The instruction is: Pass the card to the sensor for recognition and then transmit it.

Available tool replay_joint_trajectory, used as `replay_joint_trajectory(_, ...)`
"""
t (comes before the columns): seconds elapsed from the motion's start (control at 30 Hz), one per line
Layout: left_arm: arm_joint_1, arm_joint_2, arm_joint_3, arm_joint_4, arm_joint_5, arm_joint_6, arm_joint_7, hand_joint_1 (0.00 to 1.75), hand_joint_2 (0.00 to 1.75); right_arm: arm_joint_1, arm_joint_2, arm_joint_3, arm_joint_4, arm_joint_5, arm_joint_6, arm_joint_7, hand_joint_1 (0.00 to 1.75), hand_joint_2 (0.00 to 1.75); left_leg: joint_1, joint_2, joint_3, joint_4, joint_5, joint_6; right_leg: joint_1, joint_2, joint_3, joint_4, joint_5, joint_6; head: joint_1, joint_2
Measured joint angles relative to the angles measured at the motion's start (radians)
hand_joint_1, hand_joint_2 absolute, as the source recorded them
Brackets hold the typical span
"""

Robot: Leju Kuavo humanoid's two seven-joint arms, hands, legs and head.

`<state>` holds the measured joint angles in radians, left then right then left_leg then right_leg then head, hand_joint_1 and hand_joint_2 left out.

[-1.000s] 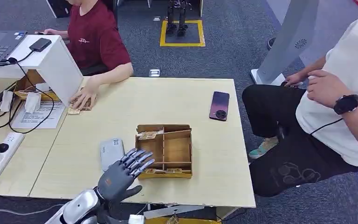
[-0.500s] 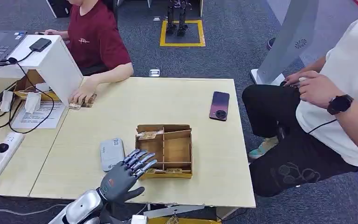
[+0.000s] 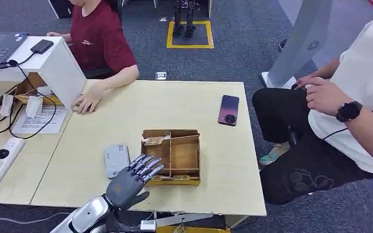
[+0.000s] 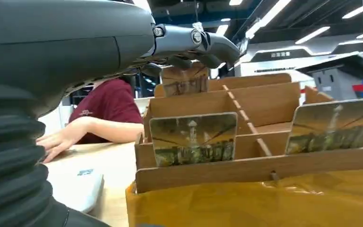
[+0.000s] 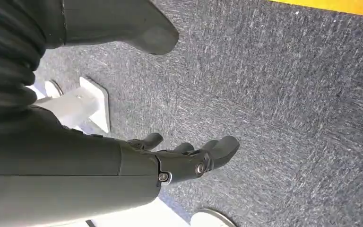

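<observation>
Left hand [image 3: 128,180] hovers low centre, fingers spread and empty, beside the card box [image 3: 171,156]; sensor [image 3: 116,159] just left. Right hand [image 5: 189,158] hangs over carpet, fingers loosely apart, empty.

Pale wood table [image 3: 175,104]: wooden divided card box [image 3: 171,156] near front edge, grey card reader [image 3: 116,159] just left of it, dark phone [image 3: 228,109] toward the far right.

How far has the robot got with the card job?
Nothing looks done yet. Cards stand in the wooden box, none lifted out. The left hand hovers open at the box's near-left corner, beside the grey sensor. The right hand hangs over the floor. Picking, scanning and handing over are all left.
</observation>
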<state>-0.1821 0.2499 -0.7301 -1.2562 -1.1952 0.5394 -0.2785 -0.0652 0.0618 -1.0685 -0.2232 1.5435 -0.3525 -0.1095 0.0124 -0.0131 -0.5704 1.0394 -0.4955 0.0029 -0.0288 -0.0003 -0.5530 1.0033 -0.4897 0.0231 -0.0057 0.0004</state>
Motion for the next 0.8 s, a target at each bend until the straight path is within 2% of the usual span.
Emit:
replay_joint_trajectory(0.43,-0.012,-0.013,0.0,0.063,-0.002,0.005,0.013,0.02,1.75,0.0,0.0,0.0,0.0,0.001,-0.01,-0.014,0.0,1.75,0.0,0.0,0.0,0.0,0.0,0.0,0.0,0.0,0.0,0.0,0.0,0.0,0.0,0.0)
replay_joint_trajectory(0.47,-0.013,-0.013,0.0,0.065,-0.002,0.004,0.013,1.57,1.75,0.0,0.0,0.0,0.0,0.001,-0.01,-0.015,0.0,1.75,0.0,0.0,0.0,0.0,0.0,0.0,0.0,0.0,0.0,0.0,0.0,0.0,0.0,0.0)
replay_joint_trajectory(0.5,-0.013,-0.014,0.0,0.067,0.001,0.001,0.013,1.75,1.75,0.0,0.0,0.0,0.0,0.001,-0.011,-0.016,0.0,1.75,0.0,0.0,0.0,0.0,0.0,0.0,0.0,0.0,0.0,0.0,0.0,0.0,0.0,0.0)
replay_joint_trajectory(0.8,-0.021,-0.018,0.001,0.069,0.055,-0.026,-0.02,1.75,1.75,0.0,-0.002,0.0,0.0,0.002,-0.013,-0.015,0.0,1.75,0.0,0.0,0.0,0.0,0.0,0.0,0.0,0.0,0.0,0.0,0.0,0.0,0.0,0.0)
